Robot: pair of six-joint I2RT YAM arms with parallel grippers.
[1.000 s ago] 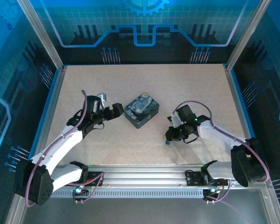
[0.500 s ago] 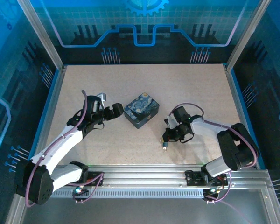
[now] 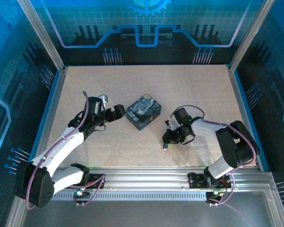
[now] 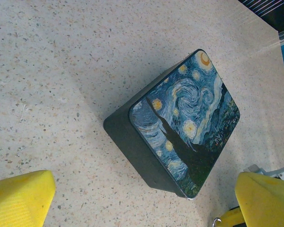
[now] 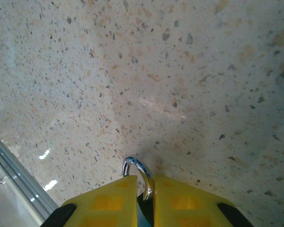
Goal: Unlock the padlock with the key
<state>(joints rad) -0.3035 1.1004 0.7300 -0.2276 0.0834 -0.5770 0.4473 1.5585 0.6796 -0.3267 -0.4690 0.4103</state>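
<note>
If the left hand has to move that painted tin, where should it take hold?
Grip the tin across its two long side walls, coming down from above: it lies flat, lid up, and those walls look straight and parallel. The open left hand sits beside it, so probably raise the hand first.

Padlock (image 5: 143,169) shackle of glossy chromed metal; matt speckled stone-look table (image 5: 180,71); smooth painted tin (image 4: 184,123).

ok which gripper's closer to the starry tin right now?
Left. The left gripper sits open just beside the tin, on its left. The right gripper is farther off, toward the tin's near right, opening to let go of the padlock.
</note>
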